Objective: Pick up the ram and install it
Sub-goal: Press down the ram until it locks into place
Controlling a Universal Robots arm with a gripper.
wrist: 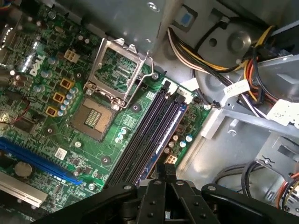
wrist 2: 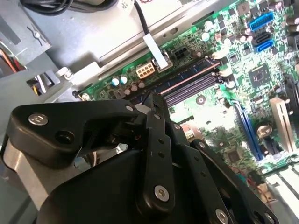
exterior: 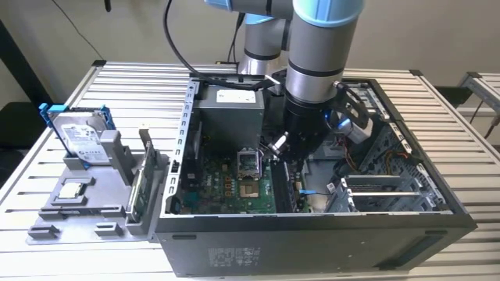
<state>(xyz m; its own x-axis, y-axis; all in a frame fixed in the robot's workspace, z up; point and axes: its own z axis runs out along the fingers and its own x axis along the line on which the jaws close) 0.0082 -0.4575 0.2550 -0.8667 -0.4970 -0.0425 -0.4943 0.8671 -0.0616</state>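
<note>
My black gripper (wrist: 164,179) hangs inside the open grey computer case (exterior: 312,234), fingers together, just above the dark memory slots (wrist: 149,135) on the green motherboard (wrist: 112,135).

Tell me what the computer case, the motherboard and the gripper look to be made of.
Computer case: likely sheet metal with a matte dark grey finish, judging by its thin folded edges and punched holes.
Motherboard: green circuit board, glossy coating, with solder points and a metal socket frame.
Gripper: matte black links, plastic or coated metal, I cannot tell which, joined by bright screws.
</note>
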